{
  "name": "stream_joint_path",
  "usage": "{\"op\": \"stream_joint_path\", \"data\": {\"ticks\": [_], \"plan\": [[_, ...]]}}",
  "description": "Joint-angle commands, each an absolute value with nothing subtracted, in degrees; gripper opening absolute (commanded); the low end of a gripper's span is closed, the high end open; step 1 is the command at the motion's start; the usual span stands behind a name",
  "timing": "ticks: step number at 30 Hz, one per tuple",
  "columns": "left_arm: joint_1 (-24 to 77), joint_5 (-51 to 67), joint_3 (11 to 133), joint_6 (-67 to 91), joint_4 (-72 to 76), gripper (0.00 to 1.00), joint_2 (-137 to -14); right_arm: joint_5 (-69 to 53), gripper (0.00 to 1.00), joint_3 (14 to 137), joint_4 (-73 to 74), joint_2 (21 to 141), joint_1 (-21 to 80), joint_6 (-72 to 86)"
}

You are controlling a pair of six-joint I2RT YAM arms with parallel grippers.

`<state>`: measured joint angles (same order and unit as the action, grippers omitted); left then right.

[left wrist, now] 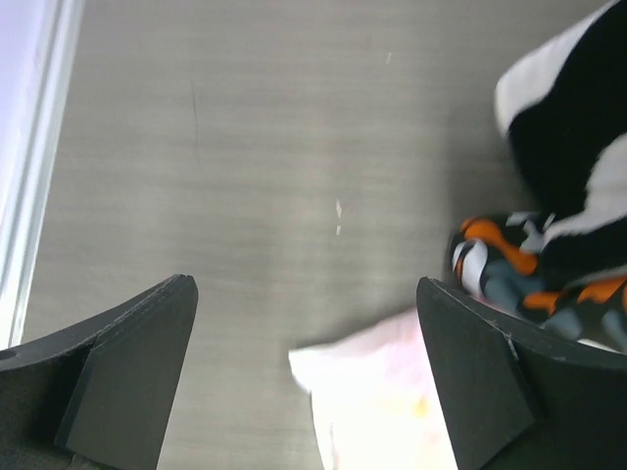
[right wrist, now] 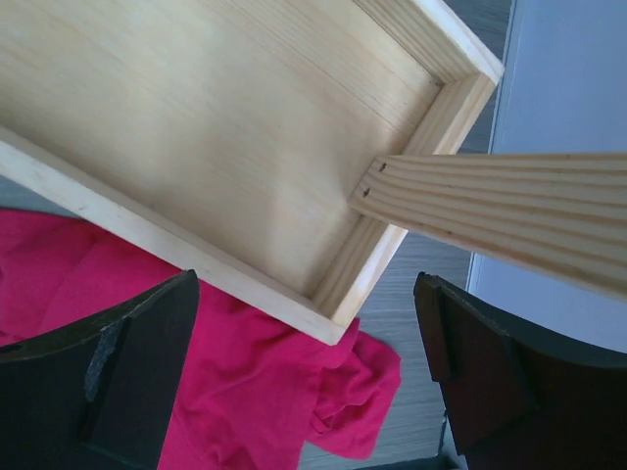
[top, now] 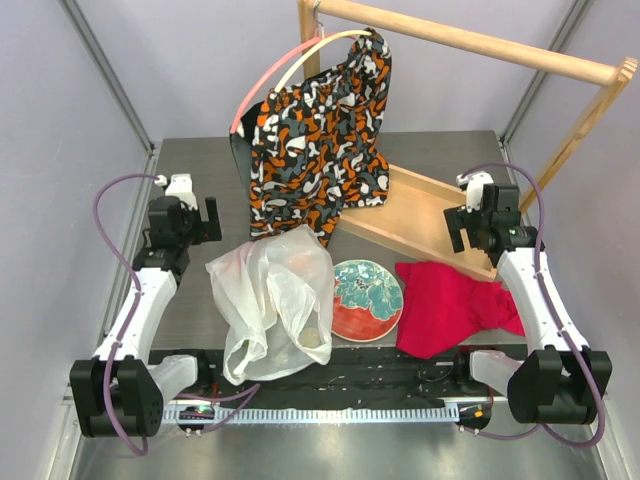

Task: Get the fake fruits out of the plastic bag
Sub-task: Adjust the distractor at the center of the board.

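Top external view, near to far: bag (top: 275,300) is lying crumpled at lower ctr of frame, just left of plate (top: 367,298). Fruits (top: 314,336) are showing only as faint yellowish/orange lumps through the film, so they're sitting inside; can't count them.

Handling, as a guess: bag is looking thin, light and floppy w/ slippery film, so it's probably going to slide and bunch rather than lift clean. Best to be pinching a gathered fold near one end w/ one arm while the other is working the mouth; which end is the mouth, can't tell. Fruits are looking hard, glossy and light, likely rolling once out.

Red cloth (top: 450,305) is lying right of plate.

Left gripper (top: 190,220) is hanging mid-left, jaws wide apart, holding nothing. In left wrist view, left gripper (left wrist: 304,284) is framing bare table (left wrist: 245,147), w/ a bag corner (left wrist: 372,401) at lower right, not touching.

Right gripper (top: 470,225) is hovering mid-right, jaws also spread, empty. In right wrist view, right gripper (right wrist: 306,277) is hanging over tray (right wrist: 225,117) edge and cloth.

Patterned garment (top: 320,150) is hanging at upper ctr.
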<state>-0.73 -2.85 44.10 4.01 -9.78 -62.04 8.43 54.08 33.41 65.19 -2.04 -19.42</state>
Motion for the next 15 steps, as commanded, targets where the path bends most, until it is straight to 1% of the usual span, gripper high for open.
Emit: {"op": "stream_joint_path", "data": {"ticks": [1,3,4,6,8,9,11,12,14,15], "plan": [[-0.7,-3.9,44.3,5.8,-14.7,1.00,-59.9,4.2,1.00,52.5,37.0,61.9,-1.8,-29.5],[-0.8,-1.4,44.6,5.7,-16.1,1.00,-59.4,-1.6,1.00,52.0,40.7,62.3,-1.8,-39.9],[-0.8,-0.4,45.3,5.0,-16.8,1.00,-59.4,-2.3,0.98,51.9,43.4,62.8,-1.8,-42.1],[-0.8,4.9,45.7,4.1,-18.9,1.00,-59.5,-2.5,0.96,52.7,44.2,65.4,-1.8,-42.3],[-0.8,8.6,45.9,3.4,-20.2,1.00,-59.5,-3.7,0.91,55.6,47.0,67.8,-1.8,-41.7],[-0.7,11.2,45.7,3.4,-20.4,0.97,-59.2,-5.9,0.83,56.8,47.8,70.6,-1.8,-41.7],[-0.7,12.7,45.4,3.9,-21.2,0.89,-58.9,-7.9,0.74,60.1,49.2,73.1,-1.6,-41.2],[-0.7,13.5,45.5,4.0,-21.4,0.80,-58.9,-9.7,0.66,61.0,49.5,75.1,-0.7,-41.1],[-0.8,15.5,45.5,4.2,-22.6,0.69,-59.1,-10.0,0.56,63.1,49.1,77.5,0.0,-40.5],[-0.8,16.0,45.6,4.2,-22.9,0.54,-59.1,-9.9,0.47,63.7,49.0,80.0,2.1,-40.3]]}}
